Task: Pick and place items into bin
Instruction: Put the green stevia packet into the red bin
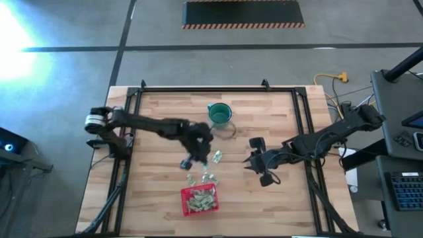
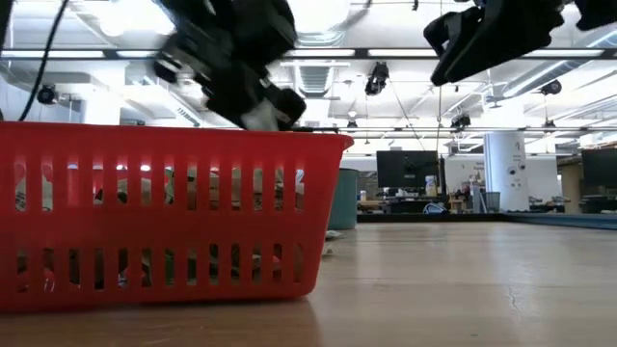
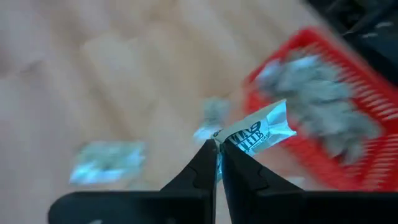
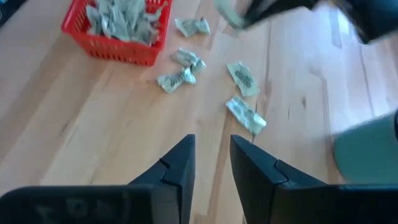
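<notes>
Above the table, left claw [image 3: 217, 152] pinching a whitish printed packet [image 3: 258, 132] (crinkled), right claw [image 4: 211, 155] narrowly parted.

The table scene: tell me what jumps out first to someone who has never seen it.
The red bin near the table's front edge catches the eye first, already heaped with pale wrapped packets. Just behind it the left gripper hangs above the wood, shut on one packet, with a few loose packets scattered below. The right gripper waits open off to the right, and a teal cup stands toward the back.
</notes>
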Motion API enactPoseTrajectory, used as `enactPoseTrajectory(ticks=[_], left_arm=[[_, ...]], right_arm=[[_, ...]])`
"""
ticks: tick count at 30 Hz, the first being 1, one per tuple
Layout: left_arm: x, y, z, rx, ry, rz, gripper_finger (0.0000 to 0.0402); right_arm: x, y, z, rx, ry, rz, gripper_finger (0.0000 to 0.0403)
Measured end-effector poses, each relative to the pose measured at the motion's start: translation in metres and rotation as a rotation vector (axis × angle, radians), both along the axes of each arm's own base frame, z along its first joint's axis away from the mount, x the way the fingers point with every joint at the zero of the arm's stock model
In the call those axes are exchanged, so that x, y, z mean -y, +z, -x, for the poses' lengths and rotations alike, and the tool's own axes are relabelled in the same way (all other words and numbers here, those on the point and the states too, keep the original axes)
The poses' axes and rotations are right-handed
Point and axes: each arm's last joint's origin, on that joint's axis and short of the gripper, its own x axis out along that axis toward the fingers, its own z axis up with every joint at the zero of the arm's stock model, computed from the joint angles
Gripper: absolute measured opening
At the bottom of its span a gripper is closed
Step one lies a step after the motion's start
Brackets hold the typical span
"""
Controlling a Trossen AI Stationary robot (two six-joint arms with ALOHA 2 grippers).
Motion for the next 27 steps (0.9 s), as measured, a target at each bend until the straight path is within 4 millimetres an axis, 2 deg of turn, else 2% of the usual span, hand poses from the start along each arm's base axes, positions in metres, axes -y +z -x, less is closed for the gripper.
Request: enactPoseTrajectory(ticks=[7, 13, 17, 22, 27], left_arm=[[0.068, 0.005, 0.022, 0.076, -0.109, -0.003, 0.0001], [0.105, 0.002, 0.029, 0.1, -0.052, -0.11, 0.0001], [0.113, -0.004, 0.029, 0.089, -0.037, -0.152, 0.0001], [0.114, -0.02, 0.025, -0.003, 0.083, -0.127, 0.0006], [0.115, -0.04, 0.019, -0.067, 0.128, -0.149, 0.0053]], right_arm=[[-0.001, -0.011, -0.002, 0.075, 0.044, 0.022, 0.0082], [-0.002, -0.02, -0.006, 0.108, 0.047, 0.015, 0.0079], [-0.003, -0.033, -0.009, 0.079, 0.047, 0.026, 0.0082], [-0.003, -0.053, -0.016, 0.007, 0.017, 0.028, 0.0084], [-0.001, -0.072, -0.028, -0.022, -0.005, 0.038, 0.0083]])
